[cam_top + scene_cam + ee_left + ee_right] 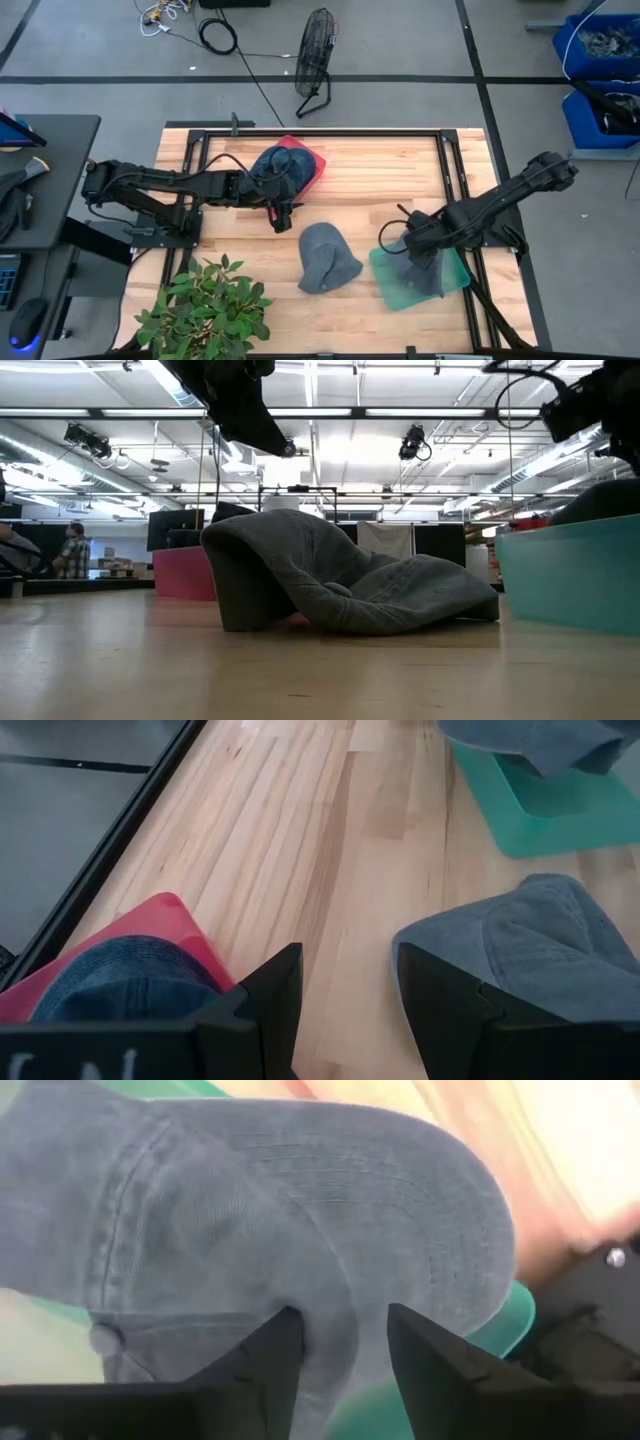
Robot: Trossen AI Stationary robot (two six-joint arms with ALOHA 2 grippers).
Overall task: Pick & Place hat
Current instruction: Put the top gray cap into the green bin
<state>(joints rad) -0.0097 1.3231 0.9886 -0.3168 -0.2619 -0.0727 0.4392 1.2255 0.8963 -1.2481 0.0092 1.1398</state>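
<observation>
A grey hat [325, 258] lies flat on the wooden table near its middle, and it also shows in the low view [340, 585]. A blue denim hat [280, 165] rests in a red tray [312, 160]. Another grey hat [250, 1210] lies in a green tray [455, 275]. My left gripper [284, 218] is open and empty above bare table, between the red tray and the loose grey hat [540, 940]. My right gripper [345, 1320] is open, its fingers close over the hat in the green tray. My right gripper comes from above at the crown of the grey hat [330, 1270] in the green tray, with open fingers on either side of a patch of cloth. I cannot tell whether they touch it. The hat lies in the tray.
A potted green plant [205, 310] stands at the table's near left corner. Black frame rails [320, 130] run along the table's edges. Bare wood [380, 190] lies between the trays at the far middle.
</observation>
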